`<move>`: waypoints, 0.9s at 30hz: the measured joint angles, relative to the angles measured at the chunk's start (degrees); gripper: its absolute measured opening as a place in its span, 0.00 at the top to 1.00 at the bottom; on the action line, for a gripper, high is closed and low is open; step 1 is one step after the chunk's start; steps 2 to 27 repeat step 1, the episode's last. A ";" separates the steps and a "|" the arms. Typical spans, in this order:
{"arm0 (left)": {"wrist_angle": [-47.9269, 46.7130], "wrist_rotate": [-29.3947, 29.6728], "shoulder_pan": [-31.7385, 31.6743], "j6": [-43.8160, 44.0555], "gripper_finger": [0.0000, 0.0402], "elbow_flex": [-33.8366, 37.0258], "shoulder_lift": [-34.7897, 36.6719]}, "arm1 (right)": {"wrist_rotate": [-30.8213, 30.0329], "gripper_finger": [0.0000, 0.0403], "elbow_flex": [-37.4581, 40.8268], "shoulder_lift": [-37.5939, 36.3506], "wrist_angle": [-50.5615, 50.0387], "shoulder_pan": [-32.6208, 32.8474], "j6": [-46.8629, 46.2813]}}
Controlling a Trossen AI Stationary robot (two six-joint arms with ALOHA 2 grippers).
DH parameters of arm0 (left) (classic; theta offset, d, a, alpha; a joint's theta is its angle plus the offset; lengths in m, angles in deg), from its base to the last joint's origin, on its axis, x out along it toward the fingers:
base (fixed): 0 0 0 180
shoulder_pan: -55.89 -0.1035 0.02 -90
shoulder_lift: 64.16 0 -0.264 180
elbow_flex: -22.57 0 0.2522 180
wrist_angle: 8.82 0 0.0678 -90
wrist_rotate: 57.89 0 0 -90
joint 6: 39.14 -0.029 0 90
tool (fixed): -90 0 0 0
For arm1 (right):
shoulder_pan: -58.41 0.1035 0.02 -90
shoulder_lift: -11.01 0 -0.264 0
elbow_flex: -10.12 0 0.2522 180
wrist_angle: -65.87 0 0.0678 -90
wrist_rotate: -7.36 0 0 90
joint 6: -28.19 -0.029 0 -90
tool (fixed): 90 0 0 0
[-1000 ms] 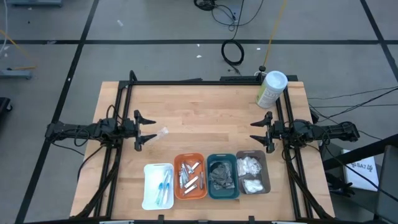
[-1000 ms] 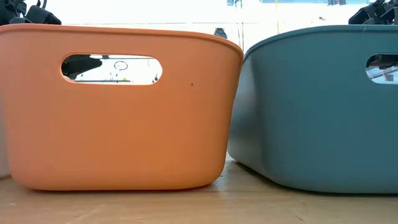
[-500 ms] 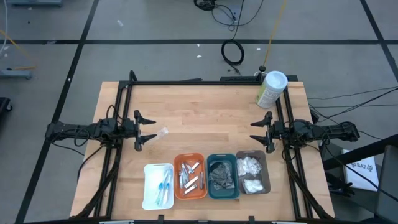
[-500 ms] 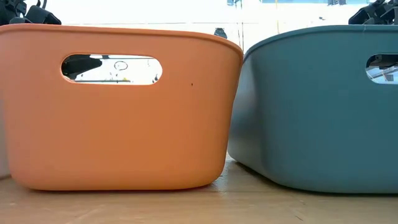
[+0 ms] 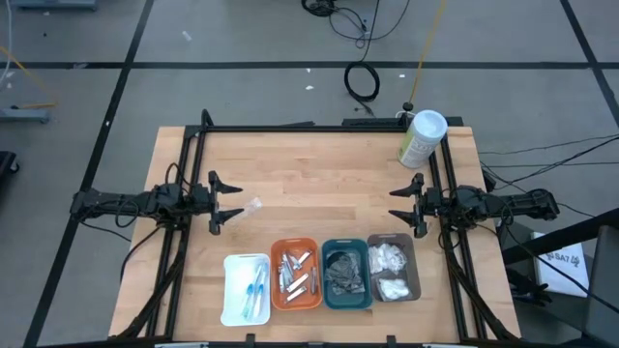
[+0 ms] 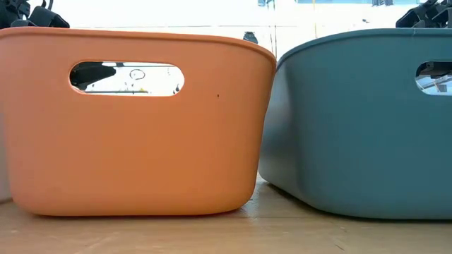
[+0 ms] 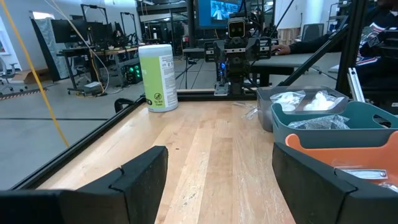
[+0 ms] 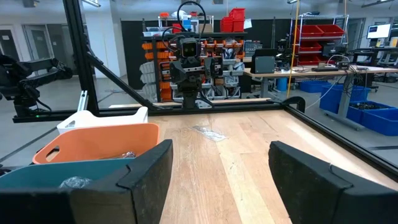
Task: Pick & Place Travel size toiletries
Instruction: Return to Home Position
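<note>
Left gripper (image 5: 237,202): fingers spread wide, holding nothing, at the table's left side, pointed across toward the right arm.
Right gripper (image 5: 395,203): fingers likewise wide apart, empty, at the table's right side, facing the left gripper.
Loose clear-wrapped item (image 5: 253,206): flat on the wooden table (image 5: 319,164), just beside the left gripper's fingertips, untouched; too small to tell which way it points.
White tray (image 5: 225,290): leftmost in the row of four along the near edge; slim sticks (image 5: 256,288) with blue inside, long axes running roughly along the tray's length, near to far.
Orange tray (image 5: 275,275): next in the row; silvery metal pieces (image 5: 296,271) heaped at mixed angles.
Teal tray (image 5: 345,242): hard against the orange one, as seen in the low view; dark grey bundles (image 5: 343,274).
Grey tray (image 5: 414,266): right end of the row, closest to the right gripper; white fluffy pads (image 5: 390,271).
Pale-green canister (image 5: 422,138): upright with white lid at the far right corner, well apart from the trays.
</note>
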 joint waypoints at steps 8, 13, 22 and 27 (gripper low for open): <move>0.00 0.00 0.00 0.02 0.29 0.00 0.01 | 0.00 0.38 0.00 -0.01 -0.02 0.00 0.00; 0.00 0.00 0.00 0.02 0.29 0.00 0.01 | 0.00 0.38 0.00 -0.01 -0.02 0.00 0.00; 0.00 0.00 0.00 0.02 0.29 0.00 0.01 | 0.00 0.38 0.00 -0.01 -0.02 0.00 0.00; 0.00 0.00 0.00 0.02 0.29 0.00 0.01 | 0.00 0.38 0.00 -0.01 -0.02 0.00 0.00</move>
